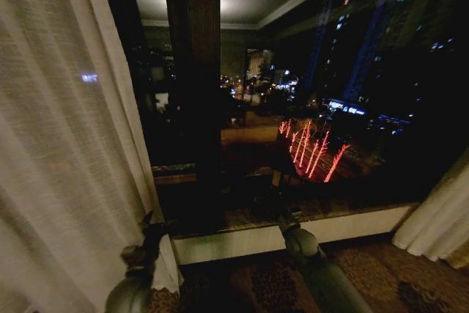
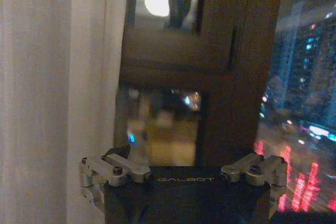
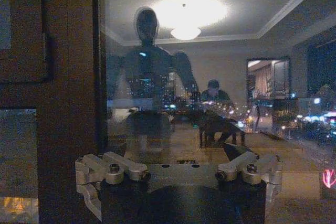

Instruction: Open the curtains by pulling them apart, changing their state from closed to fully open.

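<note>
**Curtains pulled wide at the night window**

Night is filling the big window, and city lights and red glowing lines are shining through the glass. Dark patterned carpet is lying below the pale window sill.

One sheer cream curtain is hanging far over on the robot's left side, with soft folds running down it. The other sheer curtain is hanging bunched at the far right. Dark glass and a brown wooden window post are standing between them, so the two panels are well apart.

The left gripper is reaching up just beside the inner edge of the left curtain. In the left wrist view, the left gripper is showing its fingers spread wide, holding nothing. The curtain is hanging off to one side of those fingers, and the wooden post is standing straight ahead of them.

The right gripper is pointing at the glass, near the sill. In the right wrist view, the right gripper is also showing its fingers spread wide and empty. Past its fingertips, the glass is mirroring the robot and a bright ceiling lamp.
</note>
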